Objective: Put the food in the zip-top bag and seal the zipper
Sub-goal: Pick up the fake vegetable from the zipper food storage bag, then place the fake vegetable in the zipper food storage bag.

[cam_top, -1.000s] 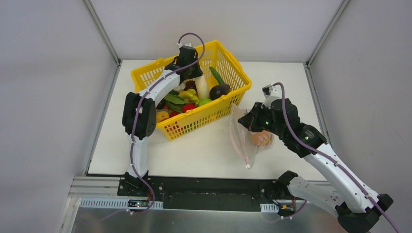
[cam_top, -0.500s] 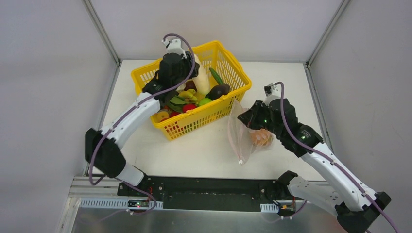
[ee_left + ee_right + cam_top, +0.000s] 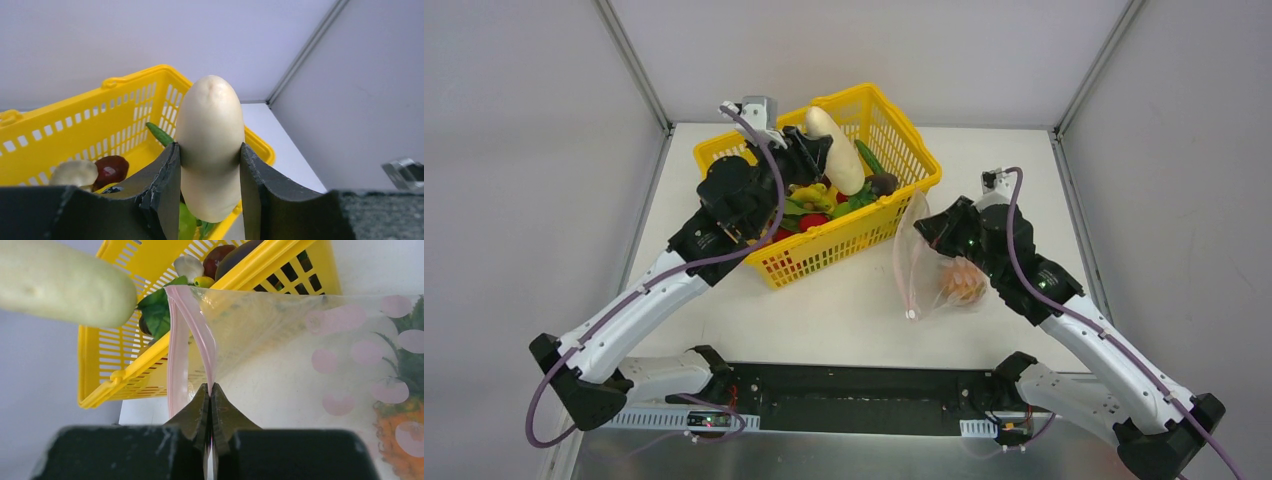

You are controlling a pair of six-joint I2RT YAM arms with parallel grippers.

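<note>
Both grippers loaded: left gripper [image 3: 208,152] clamps the white radish [image 3: 210,115] over the yellow basket [image 3: 125,82], right gripper [image 3: 210,390] pinches the zip-top bag [image 3: 929,265] at its pink zipper [image 3: 176,355], mouth parted, orange food [image 3: 962,284] inside, just right of the basket.

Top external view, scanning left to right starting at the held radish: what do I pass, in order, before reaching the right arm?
white radish → dark purple vegetable → pink zipper of the zip-top bag → orange food inside the bag. The yellow basket spans the first two, so it is left out.
</note>
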